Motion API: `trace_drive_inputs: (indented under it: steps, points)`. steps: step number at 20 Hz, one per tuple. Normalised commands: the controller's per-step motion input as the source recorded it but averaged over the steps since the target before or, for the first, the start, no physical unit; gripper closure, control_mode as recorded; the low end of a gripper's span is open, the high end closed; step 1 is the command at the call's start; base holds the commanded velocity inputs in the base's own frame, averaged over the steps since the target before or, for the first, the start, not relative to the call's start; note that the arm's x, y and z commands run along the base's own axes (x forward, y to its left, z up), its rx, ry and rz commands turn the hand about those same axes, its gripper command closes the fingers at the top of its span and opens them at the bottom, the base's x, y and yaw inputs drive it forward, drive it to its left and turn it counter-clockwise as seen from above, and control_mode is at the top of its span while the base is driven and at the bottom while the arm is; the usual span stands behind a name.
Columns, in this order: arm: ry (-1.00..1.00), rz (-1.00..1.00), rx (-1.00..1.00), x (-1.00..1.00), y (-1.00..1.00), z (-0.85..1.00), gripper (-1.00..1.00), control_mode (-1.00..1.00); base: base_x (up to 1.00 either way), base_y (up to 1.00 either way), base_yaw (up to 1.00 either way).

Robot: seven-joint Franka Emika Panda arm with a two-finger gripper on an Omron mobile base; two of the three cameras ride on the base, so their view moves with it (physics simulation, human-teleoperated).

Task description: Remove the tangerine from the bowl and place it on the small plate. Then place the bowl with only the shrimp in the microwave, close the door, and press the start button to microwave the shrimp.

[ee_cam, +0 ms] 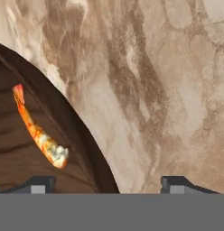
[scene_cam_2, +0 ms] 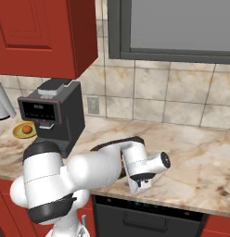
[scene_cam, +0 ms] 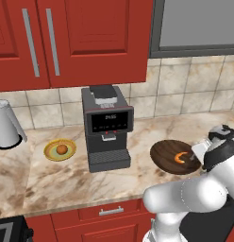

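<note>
The dark wooden bowl (scene_cam: 165, 152) (scene_cam_2: 104, 146) (ee_cam: 83, 150) sits on the marble counter right of the coffee machine, with the curved orange shrimp (scene_cam: 180, 157) (ee_cam: 39, 135) lying in it. My gripper (scene_cam: 197, 153) (ee_cam: 107, 184) is at the bowl's right rim, open, with one fingertip (ee_cam: 39, 183) over the inside and the other over the counter outside. The tangerine (scene_cam: 62, 149) (scene_cam_2: 27, 129) rests on the small plate (scene_cam: 49, 154) (scene_cam_2: 17, 134) left of the coffee machine. A dark grey frame with a pale inside, which looks like a window (scene_cam: 199, 23) (scene_cam_2: 177, 28), hangs above the counter; the microwave is out of view.
A black coffee machine (scene_cam: 107, 125) (scene_cam_2: 52, 115) stands between plate and bowl. A white kettle (scene_cam: 6, 125) is at the far left. Red cabinets (scene_cam: 71, 38) hang above. Bare marble counter (scene_cam_2: 191, 157) stretches to the bowl's right.
</note>
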Motion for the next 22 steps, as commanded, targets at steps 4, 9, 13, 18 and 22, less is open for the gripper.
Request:
trace_drive_inputs:
  steps: [4, 9, 13, 18, 22]
  points:
    - [0.01, 0.00, -0.04, 0.16, 0.48, -0.35, -1.00, -1.00, 0.00, 0.00, 0.00]
    - [0.02, 0.00, -0.06, 0.15, 0.66, -0.28, -1.00, -1.00, 0.00, 0.00, 0.00]
    - [0.06, 0.00, -0.09, 0.12, 0.64, -0.32, 1.00, -1.00, 0.00, 0.00, 0.00]
    - [0.01, 0.00, -0.03, 0.05, 0.42, -0.12, 1.00, -1.00, 0.00, 0.00, 0.00]
    - [0.00, 0.00, 0.00, 0.00, 0.09, 0.00, 1.00, -1.00, 0.00, 0.00, 0.00]
